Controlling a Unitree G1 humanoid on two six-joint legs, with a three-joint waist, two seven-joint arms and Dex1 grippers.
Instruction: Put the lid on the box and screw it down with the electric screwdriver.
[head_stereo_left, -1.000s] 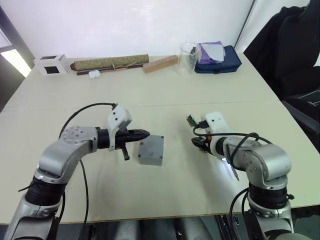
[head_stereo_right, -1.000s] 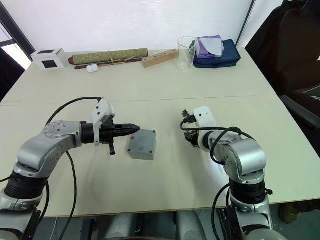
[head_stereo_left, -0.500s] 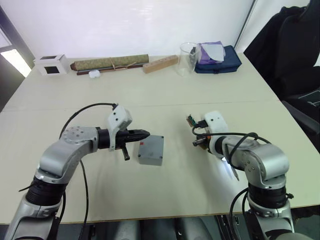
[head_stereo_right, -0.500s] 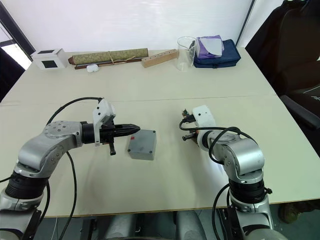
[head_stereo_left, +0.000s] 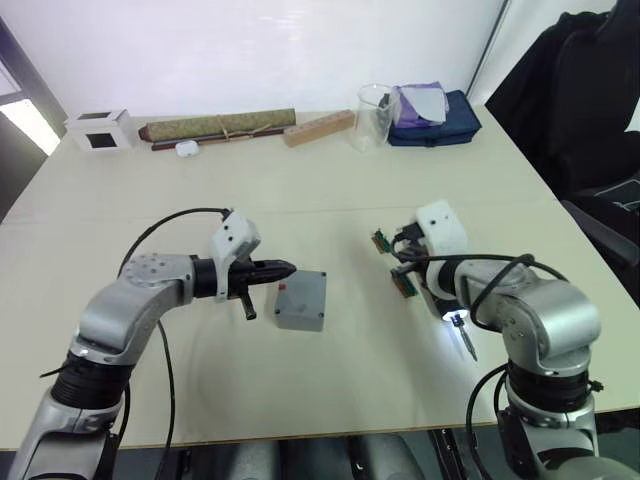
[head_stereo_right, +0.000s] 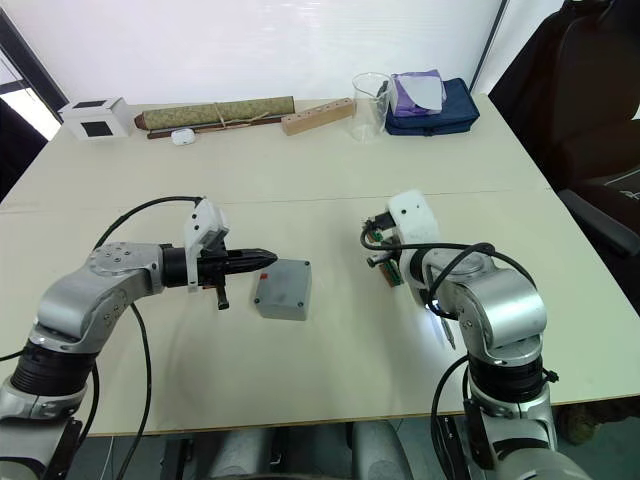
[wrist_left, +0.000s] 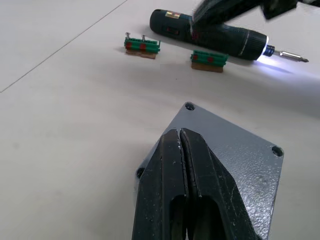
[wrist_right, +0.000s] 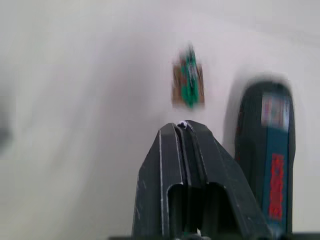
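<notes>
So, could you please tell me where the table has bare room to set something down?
Widest free patch: the middle band of the table, between the back row, rolled mat to blue pouch, and the two arms. Another lies between the box and the small green parts. It is crowded around those parts and the electric screwdriver.

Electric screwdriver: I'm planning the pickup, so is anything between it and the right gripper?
Nothing visible: the electric screwdriver lies right beside the shut right gripper, and the small green block sits ahead, off that path.
</notes>
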